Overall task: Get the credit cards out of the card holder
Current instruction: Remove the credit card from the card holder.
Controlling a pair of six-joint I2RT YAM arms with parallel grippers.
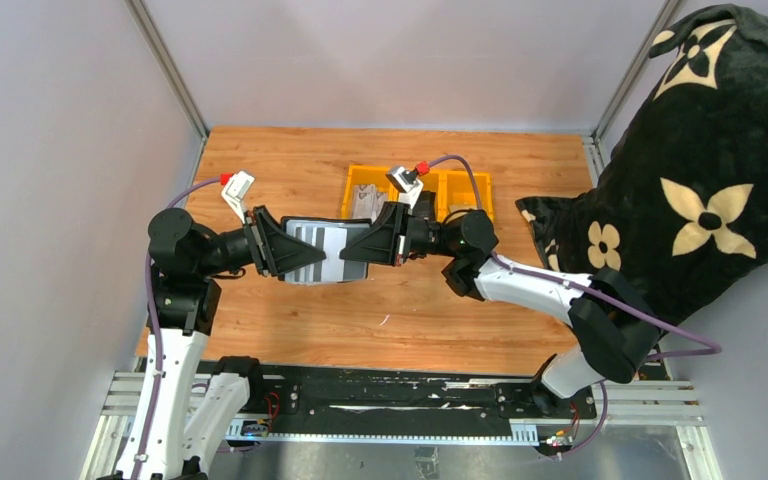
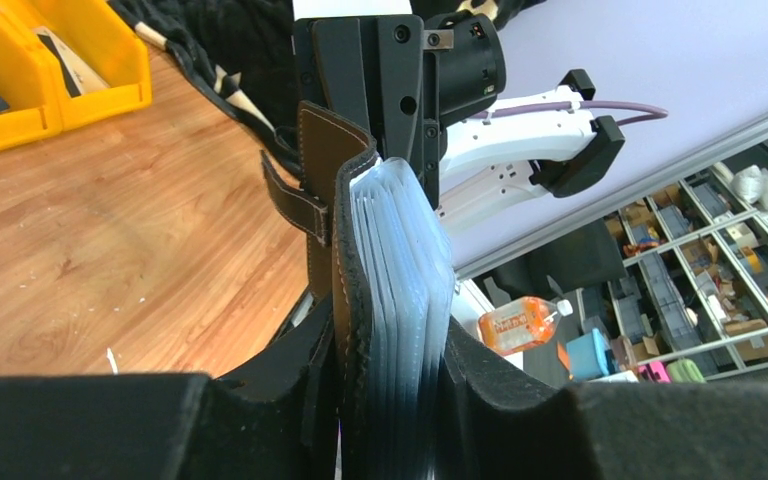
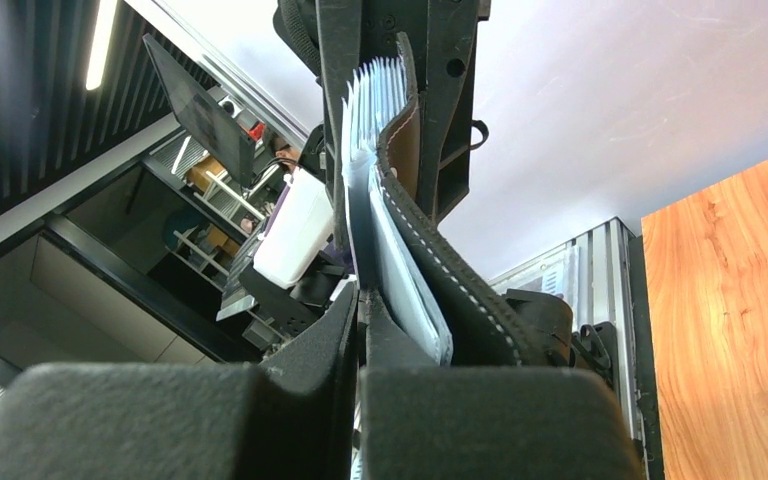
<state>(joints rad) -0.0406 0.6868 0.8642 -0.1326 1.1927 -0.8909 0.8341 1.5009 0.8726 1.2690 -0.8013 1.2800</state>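
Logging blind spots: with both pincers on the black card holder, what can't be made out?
- Card count: both wrist views show the clear plastic sleeves edge-on, layers too fine to separate.
- Card printing: too small in the top view of the black leather fold-over card holder.
- Holder's ends, top view: covered by the left pincer and right pincer.
- Yellow plastic bins, top view: contents partly behind the right arm.

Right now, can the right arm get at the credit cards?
Probably yes: the right gripper has its jaws shut on the card holder where the plastic sleeves fan out, and the left gripper holds the other end.
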